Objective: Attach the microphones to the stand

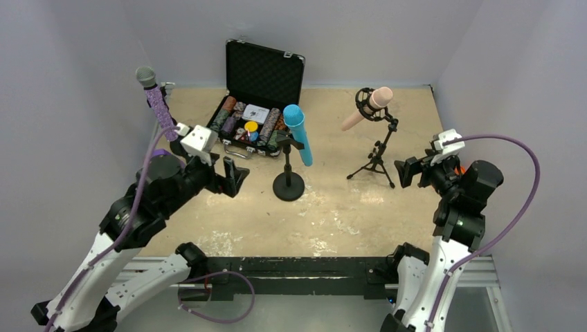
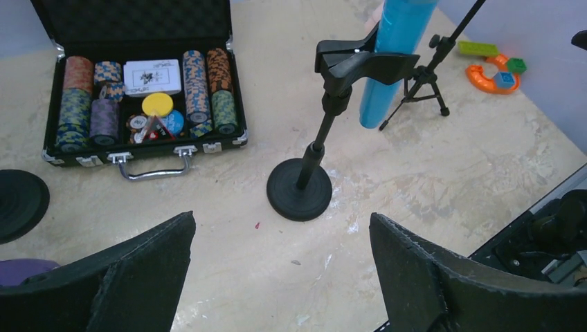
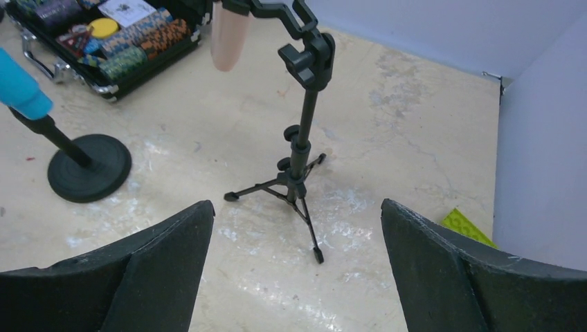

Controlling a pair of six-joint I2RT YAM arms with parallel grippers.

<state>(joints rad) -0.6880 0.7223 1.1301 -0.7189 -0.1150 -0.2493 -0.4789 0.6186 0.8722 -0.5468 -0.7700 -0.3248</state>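
Pale, scuffed tabletop (image 1: 325, 207) between grey walls fills the overhead view, with the round-base stand (image 1: 289, 185) near its middle, its clip holding the blue microphone (image 1: 299, 131) head up and tilted. Left of that stand the left gripper (image 1: 233, 178) hangs with its jaws spread and empty; right of it the right gripper (image 1: 408, 173) is likewise spread, holding nothing. Between the stand and the right gripper the tripod stand (image 1: 377, 155) carries the pink microphone (image 1: 367, 107) in its ring mount. Far left of the stand the purple microphone (image 1: 158, 104) rises at a slant, its lower end hidden by the left arm. Behind the stand lies an open poker chip case (image 1: 263, 62). From the left wrist, wide-apart fingers (image 2: 124, 277) frame the stand's base, touching nothing; this view shows an orange toy (image 2: 484, 79) with coloured blocks beyond the tripod, and a second black disc base (image 2: 17, 204) at the left edge. From the right wrist, spread fingers (image 3: 138, 277) frame the tripod's feet without contact, the pink microphone's tail hangs above, and a green block (image 3: 471, 225) lies by the wall.
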